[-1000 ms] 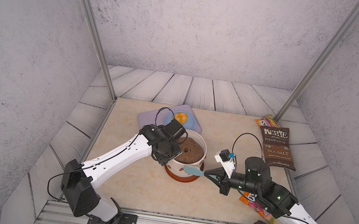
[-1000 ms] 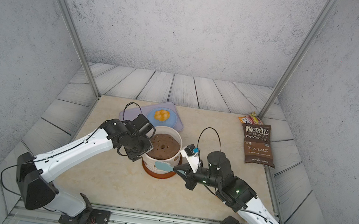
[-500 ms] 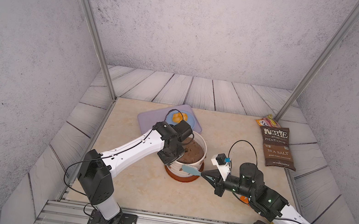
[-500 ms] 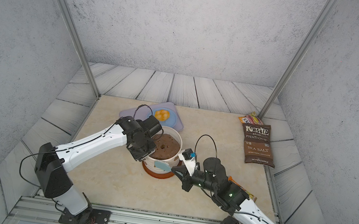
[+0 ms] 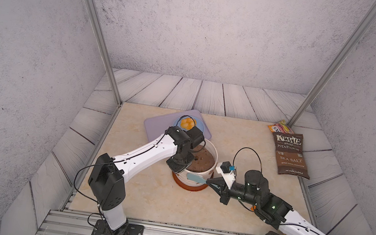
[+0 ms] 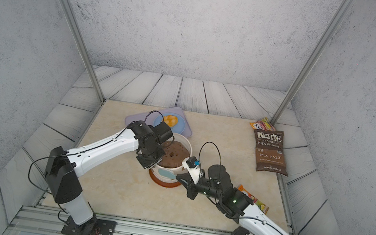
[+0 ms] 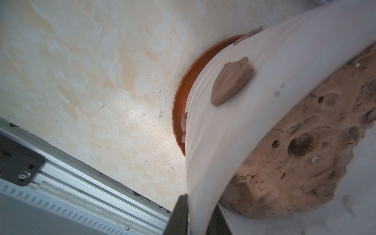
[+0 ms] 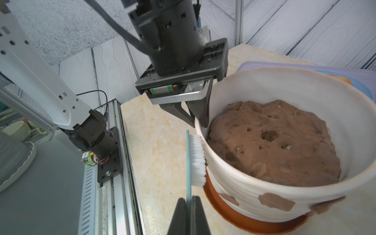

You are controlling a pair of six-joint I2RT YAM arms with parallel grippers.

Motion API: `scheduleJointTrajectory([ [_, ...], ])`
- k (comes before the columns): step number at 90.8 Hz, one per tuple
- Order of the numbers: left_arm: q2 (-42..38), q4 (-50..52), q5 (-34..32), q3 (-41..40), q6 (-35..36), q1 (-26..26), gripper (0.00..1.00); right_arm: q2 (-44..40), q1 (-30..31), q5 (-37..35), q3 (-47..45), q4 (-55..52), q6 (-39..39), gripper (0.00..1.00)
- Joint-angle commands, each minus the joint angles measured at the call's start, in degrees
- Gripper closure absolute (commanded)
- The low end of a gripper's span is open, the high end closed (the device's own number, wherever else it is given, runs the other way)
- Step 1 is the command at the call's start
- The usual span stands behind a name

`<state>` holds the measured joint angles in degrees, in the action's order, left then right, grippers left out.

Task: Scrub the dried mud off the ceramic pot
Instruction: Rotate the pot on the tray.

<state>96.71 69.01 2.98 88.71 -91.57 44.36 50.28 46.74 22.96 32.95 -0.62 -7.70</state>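
My left claw (image 8: pixel 199 124) pinched the pot (image 8: pixel 244 189) by its rim; my right claw (image 8: pixel 188 205) clamped a brush (image 8: pixel 196 160), bristles against the pot's side near mud patches (image 8: pixel 276 201).

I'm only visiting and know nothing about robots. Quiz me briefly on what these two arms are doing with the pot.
1. True or false: the left pincer clamps the rim of the ceramic pot.
2. What does the right pincer hold? A) sponge B) brush C) spoon
3. Fill in: the pot stands on a rust-brown ____.
Key: 1 true; 2 B; 3 saucer.
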Motion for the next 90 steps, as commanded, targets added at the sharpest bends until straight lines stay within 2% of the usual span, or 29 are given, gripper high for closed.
scheduleJointTrajectory([
  [1, 1.2, 1.8, 1.6, 0.6, 1.7, 0.6, 0.85, 0.6, 0.3, -2.0, -1.1, 2.4, 1.2, 1.00],
  [35, 2.0, 2.4, 2.1, 1.0, 2.4, 0.6, 0.88, 7.1, 1.5, -10.1, -1.2, 10.5, 1.5, 1.00],
  [47, 2.3, 3.0, 1.8, 1.4, 3.0, 0.6, 0.88, 9.2, 3.6, -14.6, -0.7, 7.9, 3.5, 1.00],
  [62, 2.5, 3.1, 0.6, 1.6, 3.6, 0.5, 0.89, 9.7, 5.4, -15.9, -1.3, 2.8, 4.6, 1.00],
  [78, 3.0, 3.4, -0.4, 1.7, 4.9, 0.1, 0.90, 6.1, 6.0, -14.0, -3.0, -1.0, 4.8, 1.00],
  [90, 3.0, 3.3, -1.7, 2.0, 6.7, -0.7, 0.90, 3.1, 6.2, -7.0, -2.7, -4.3, 5.4, 1.00],
])
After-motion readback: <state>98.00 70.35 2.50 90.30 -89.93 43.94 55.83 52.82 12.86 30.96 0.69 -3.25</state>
